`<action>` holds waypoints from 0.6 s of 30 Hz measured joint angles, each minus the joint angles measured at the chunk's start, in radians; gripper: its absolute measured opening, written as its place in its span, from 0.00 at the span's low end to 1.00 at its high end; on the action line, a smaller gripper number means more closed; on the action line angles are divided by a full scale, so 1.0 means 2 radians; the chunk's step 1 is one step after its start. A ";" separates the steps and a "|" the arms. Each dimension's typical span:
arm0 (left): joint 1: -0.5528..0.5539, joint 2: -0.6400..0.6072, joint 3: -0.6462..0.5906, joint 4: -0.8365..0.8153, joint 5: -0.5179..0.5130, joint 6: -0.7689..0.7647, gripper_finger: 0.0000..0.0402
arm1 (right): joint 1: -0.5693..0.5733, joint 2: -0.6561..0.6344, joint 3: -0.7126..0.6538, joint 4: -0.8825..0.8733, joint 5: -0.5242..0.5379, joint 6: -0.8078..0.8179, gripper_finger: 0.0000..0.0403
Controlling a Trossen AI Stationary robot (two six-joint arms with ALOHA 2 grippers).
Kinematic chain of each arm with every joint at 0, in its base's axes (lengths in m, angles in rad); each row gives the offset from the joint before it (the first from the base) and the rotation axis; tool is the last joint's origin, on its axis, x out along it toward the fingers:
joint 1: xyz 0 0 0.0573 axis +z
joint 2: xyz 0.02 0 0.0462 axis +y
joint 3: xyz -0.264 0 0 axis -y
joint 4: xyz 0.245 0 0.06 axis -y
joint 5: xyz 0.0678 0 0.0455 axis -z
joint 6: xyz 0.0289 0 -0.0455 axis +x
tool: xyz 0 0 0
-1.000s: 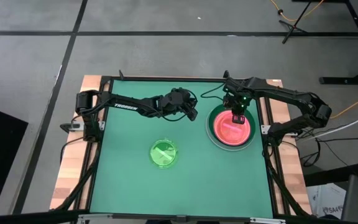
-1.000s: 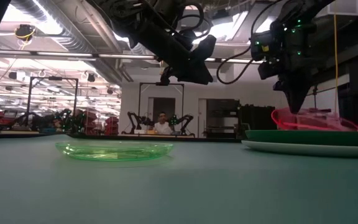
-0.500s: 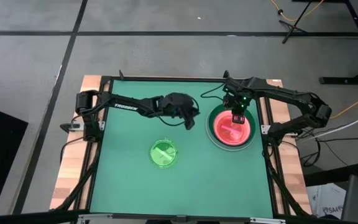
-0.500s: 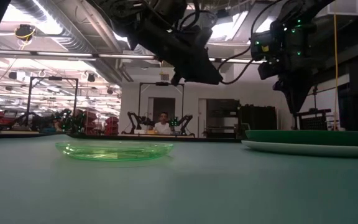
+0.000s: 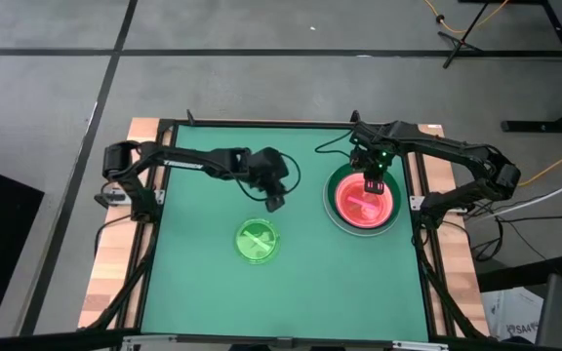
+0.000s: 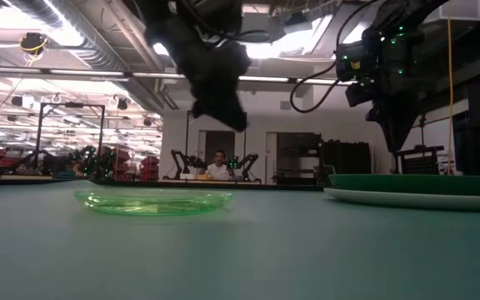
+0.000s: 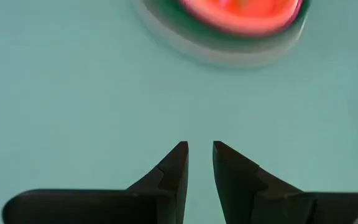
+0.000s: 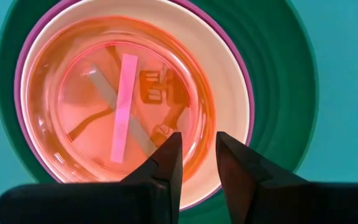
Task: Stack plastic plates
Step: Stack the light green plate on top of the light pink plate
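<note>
My right fingers stand a narrow gap apart with nothing between them, hanging above the stack of plates on the right side of the green tabletop. In the right wrist view the top of that stack is a translucent orange-pink plate with a pink bar across its centre, nested in a cream plate, then a pink rim, then the dark green plate. My left fingers are likewise slightly parted and empty, raised over bare tabletop near the middle, between the stack and the lime green plate, which lies alone nearer the front edge.
</note>
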 joint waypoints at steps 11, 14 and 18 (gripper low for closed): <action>-0.028 -0.015 -0.005 -0.231 -0.001 0.000 0.17 | 0.000 0.000 0.000 0.011 0.000 0.000 0.22; -0.037 -0.013 -0.021 -0.251 -0.001 -0.002 0.17 | 0.000 0.000 0.000 0.011 0.000 0.000 0.22; -0.049 -0.013 -0.041 -0.248 0.000 -0.014 0.17 | 0.000 0.000 0.000 0.011 0.000 0.000 0.22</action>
